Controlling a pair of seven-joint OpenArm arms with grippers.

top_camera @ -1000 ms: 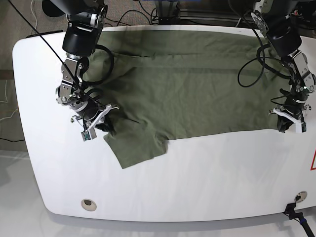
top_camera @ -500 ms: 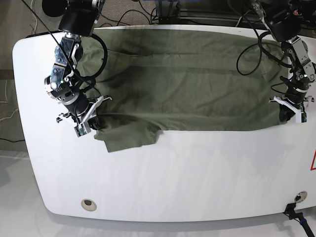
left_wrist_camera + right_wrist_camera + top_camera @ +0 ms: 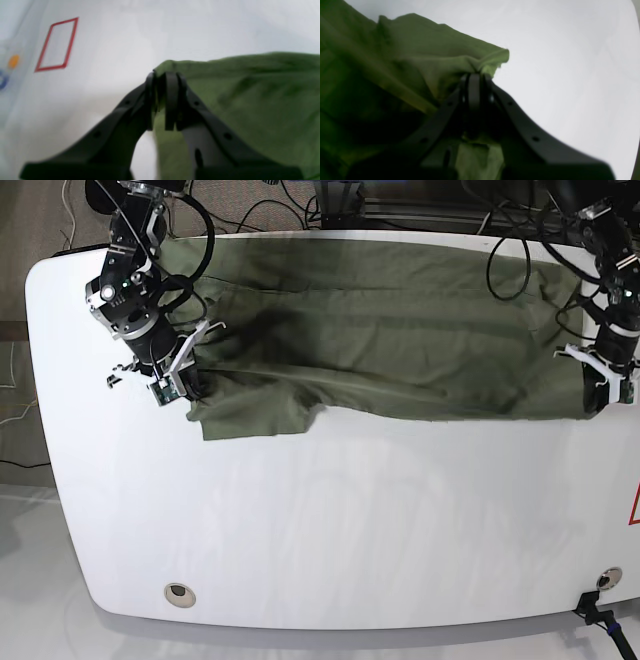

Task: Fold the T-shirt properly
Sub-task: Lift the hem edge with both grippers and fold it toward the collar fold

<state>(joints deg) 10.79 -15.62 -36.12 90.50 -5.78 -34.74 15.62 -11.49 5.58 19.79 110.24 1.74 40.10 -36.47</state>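
Note:
The olive-green T-shirt [image 3: 390,330] lies spread across the far half of the white table [image 3: 350,520], its near edge lifted and drawn back. In the base view my right gripper [image 3: 178,388] is shut on the shirt's near left corner, beside a hanging sleeve [image 3: 255,412]. My left gripper [image 3: 603,392] is shut on the near right corner. In the left wrist view the left gripper [image 3: 163,82] pinches a fold of the T-shirt [image 3: 250,100]. In the right wrist view the right gripper [image 3: 475,82] pinches bunched cloth of the T-shirt [image 3: 420,57].
Cables [image 3: 520,250] hang from both arms over the shirt's far corners. A round hole [image 3: 179,593] sits near the table's front left edge. A red-outlined mark [image 3: 56,45] is on the table to the left gripper's side. The table's near half is bare white.
Both grippers have carried the shirt's near edge toward the far side of the table. The green area has shrunk to a narrower band and the left sleeve has moved back with it.

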